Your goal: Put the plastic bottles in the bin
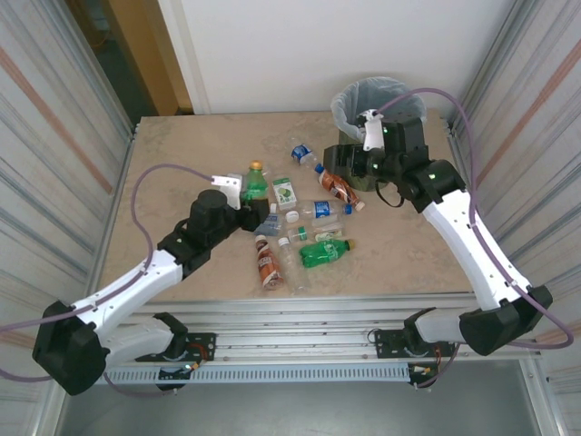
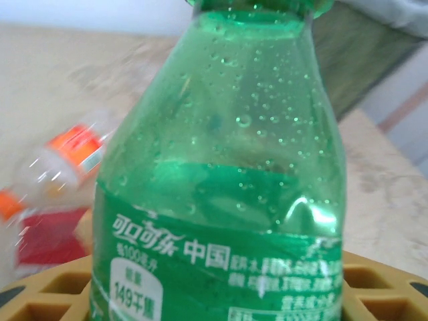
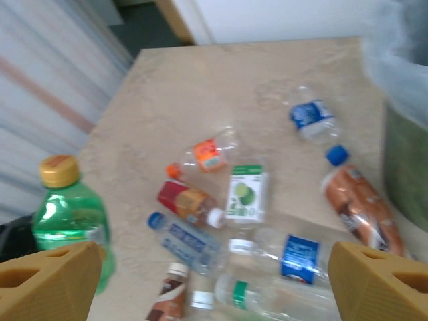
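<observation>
Now, left pincer (image 1: 250, 204) tight on green bottle (image 2: 221, 167) with "可口可乐 中国" label; right pincer (image 3: 214, 284) agape, empty.

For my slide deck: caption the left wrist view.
Green bottle gripped in the left tool, with an orange-labelled bottle blurred on the table behind.

The green bottle (image 2: 221, 187) loses cap and base to the left wrist view's edges. Left of it an orange-labelled bottle (image 2: 70, 157) smears, print unreadable. Far right of it, the bin (image 3: 404, 160) is cropped, seemingly blurred.
</observation>
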Tool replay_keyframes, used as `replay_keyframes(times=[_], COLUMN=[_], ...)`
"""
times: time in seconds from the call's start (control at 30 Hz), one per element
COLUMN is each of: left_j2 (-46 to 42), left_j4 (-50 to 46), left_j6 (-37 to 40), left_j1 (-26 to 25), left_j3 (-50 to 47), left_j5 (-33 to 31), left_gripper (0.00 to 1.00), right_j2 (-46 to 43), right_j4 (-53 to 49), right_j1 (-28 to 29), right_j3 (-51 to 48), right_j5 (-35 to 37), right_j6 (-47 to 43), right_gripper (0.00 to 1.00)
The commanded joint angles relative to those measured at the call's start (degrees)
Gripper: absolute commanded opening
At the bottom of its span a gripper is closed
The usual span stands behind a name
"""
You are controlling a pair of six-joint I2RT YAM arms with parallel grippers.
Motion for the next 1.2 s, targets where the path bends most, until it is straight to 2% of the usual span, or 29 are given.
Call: replay_keyframes(times=[0.0,0.27,0.47,0.6,0.83,0.97,1.17], left_j2=[2.95,7.6,8.09,8.19,8.89,9.2,9.42], left_j4=[9.01,12.18,12.42,12.41,12.24,12.57,12.59], left_j6=[7.24,8.43,8.39,8.36,8.11,7.69,7.38], left_j1=[-1.2,-3.06,-3.87,-4.03,-4.04,-4.05,-4.05], left_j3=[2.9,6.19,6.65,6.74,7.23,7.26,7.79], left_j5=[8.01,12.52,13.34,13.45,13.61,13.31,13.45], left_gripper=[0.45,0.44,0.44,0.44,0.44,0.44,0.44], right_j2=[1.55,5.38,8.79,10.44,11.23,11.42,12.32], right_j4=[4.78,7.2,9.52,10.17,10.98,10.42,8.1], right_j1=[2.27,7.46,8.08,8.37,8.54,8.52,8.54], right_j3=[1.4,3.06,3.98,4.87,4.39,4.45,5.03], right_j5=[-5.92,-5.81,-10.0,-12.04,-13.48,-13.08,-12.77], right_j6=[2.1,3.02,4.08,4.2,4.99,5.1,4.7], right_gripper=[0.85,0.81,0.71,0.6,0.54,0.47,0.47])
